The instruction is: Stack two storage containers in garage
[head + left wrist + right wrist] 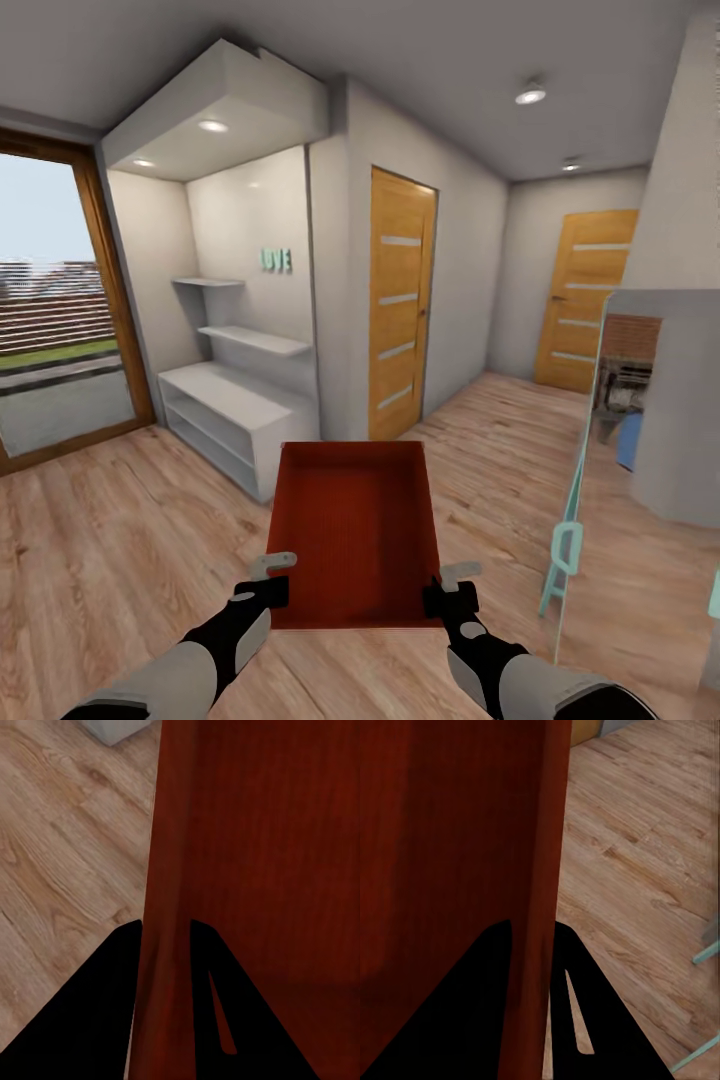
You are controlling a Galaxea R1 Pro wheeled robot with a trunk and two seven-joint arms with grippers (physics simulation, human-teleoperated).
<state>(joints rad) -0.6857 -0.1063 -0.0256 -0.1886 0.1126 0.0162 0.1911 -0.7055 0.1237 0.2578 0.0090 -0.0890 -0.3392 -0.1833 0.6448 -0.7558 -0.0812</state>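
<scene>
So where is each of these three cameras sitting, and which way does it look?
Head view: on the robot's head, looking forward and down a wood-floored hallway; both forearms show, left gripper and right gripper holding the storage container.
Left wrist view: near the left gripper, looking along its fingers astride the container's wall.
Right wrist view: near the right gripper, clamping the opposite wall.
All share the container and the wood-plank floor.

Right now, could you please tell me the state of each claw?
Left claw: shut on the left wall of the orange-red storage container.
Right claw: shut on the same container's right wall.
</scene>
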